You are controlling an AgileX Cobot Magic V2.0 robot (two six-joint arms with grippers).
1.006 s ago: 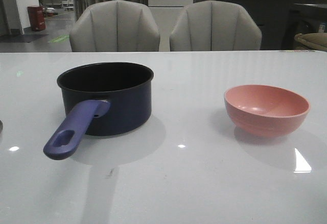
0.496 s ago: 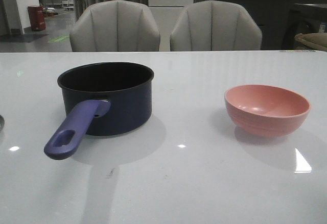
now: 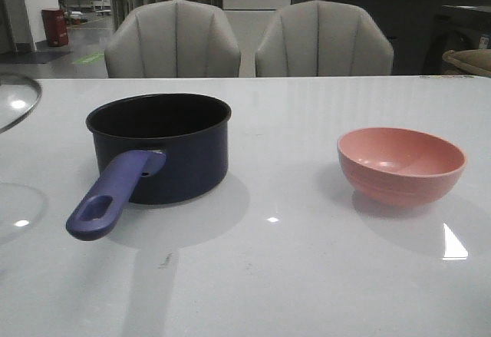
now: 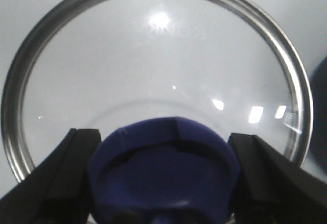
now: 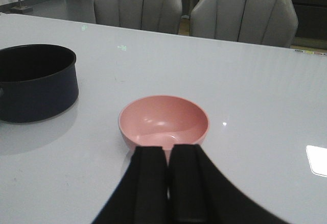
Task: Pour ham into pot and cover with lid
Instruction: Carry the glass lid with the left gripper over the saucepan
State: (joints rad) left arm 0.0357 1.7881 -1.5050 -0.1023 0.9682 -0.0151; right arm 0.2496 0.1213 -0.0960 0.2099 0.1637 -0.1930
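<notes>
1. The round glass lid with a steel rim and a flared blue-purple knob (image 4: 153, 106) is filling almost the whole left wrist view, and its edge (image 3: 14, 100) is also showing at the far left of the front view, raised above the glossy white desk (image 3: 307, 275) with its reflection lying below it.
2. The left tool (image 4: 162, 180) is sitting with its two dark fingers (image 4: 61, 178) set wide on either side of the knob (image 4: 163, 173); the knob is between them, but whether the pads are pressing on it cannot be told, though the lid is hanging clear of the desk.
3. The lid is likely to handle as stiff, fairly heavy for its size and breakable, with a slick glass face and a thin rim; the knob is judged the only sound place to take hold, low under its flare so it cannot slip out.
4. The dark navy round saucepan with a long blue-purple handle (image 3: 159, 147) is standing open at centre left of the front view, its inside too dark to show any ham.
5. The pink round bowl (image 3: 401, 163) is resting at centre right, looking empty.
6. The right tool (image 5: 167, 183) is hovering at the bottom of its own view just short of the bowl, fingers drawn together on nothing.
</notes>
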